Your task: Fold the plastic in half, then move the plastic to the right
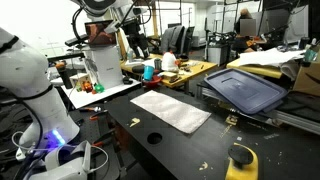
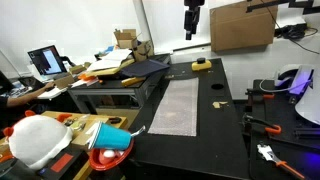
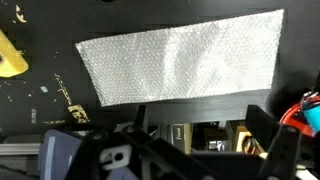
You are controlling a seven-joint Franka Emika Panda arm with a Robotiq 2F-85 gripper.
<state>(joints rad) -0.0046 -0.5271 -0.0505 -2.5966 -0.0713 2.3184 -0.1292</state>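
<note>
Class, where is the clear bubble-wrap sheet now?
The clear bubble-wrap sheet lies flat at the middle of the black table in both exterior views, beside a small round hole.

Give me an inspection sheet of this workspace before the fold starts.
Surface: black table, with a round hole near the sheet.
Job's things: bubble-wrap plastic sheet lies flat and unfolded, with nothing touching it.
Clutter: yellow object off one short end of the sheet, apart from it; red-handled tools off to the side.
Grippers: gripper is up above the table, jaws apart, holding nothing.
Cables: nothing seen on the sheet; what look like loose cables hang by the robot base.
Surroundings: blue bin lid, cardboard box, laptop, red bowl.
</note>
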